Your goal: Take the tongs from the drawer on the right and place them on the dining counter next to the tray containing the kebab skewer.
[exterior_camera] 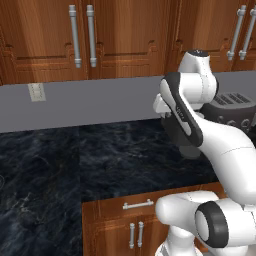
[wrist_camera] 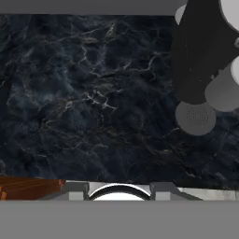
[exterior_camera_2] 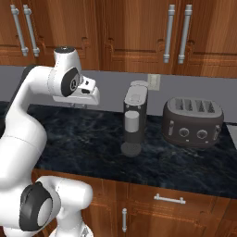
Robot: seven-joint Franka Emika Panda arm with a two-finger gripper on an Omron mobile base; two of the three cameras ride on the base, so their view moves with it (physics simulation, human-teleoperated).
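The drawer [exterior_camera: 138, 204] [exterior_camera_2: 169, 199], a reddish-brown front with a short silver bar handle, is shut below the black stone worktop [exterior_camera: 110, 155]. The tongs are hidden. The tray and the kebab skewer are out of view, and I cannot tell whether this worktop is the dining counter. My gripper [exterior_camera_2: 76, 105] hangs from the raised hand above the worktop, well behind the drawer. In the hand view my gripper [wrist_camera: 119, 187] points down at bare stone [wrist_camera: 93, 102], its tips apart with nothing between them.
A dark coffee machine [exterior_camera_2: 135, 120] [wrist_camera: 200, 70] stands on the worktop right of the hand. A dark toaster [exterior_camera_2: 192, 121] [exterior_camera: 235, 107] sits further right. Wall cabinets with vertical silver handles [exterior_camera: 82, 35] hang above. A wall outlet [exterior_camera_2: 154, 82] is on the grey backsplash.
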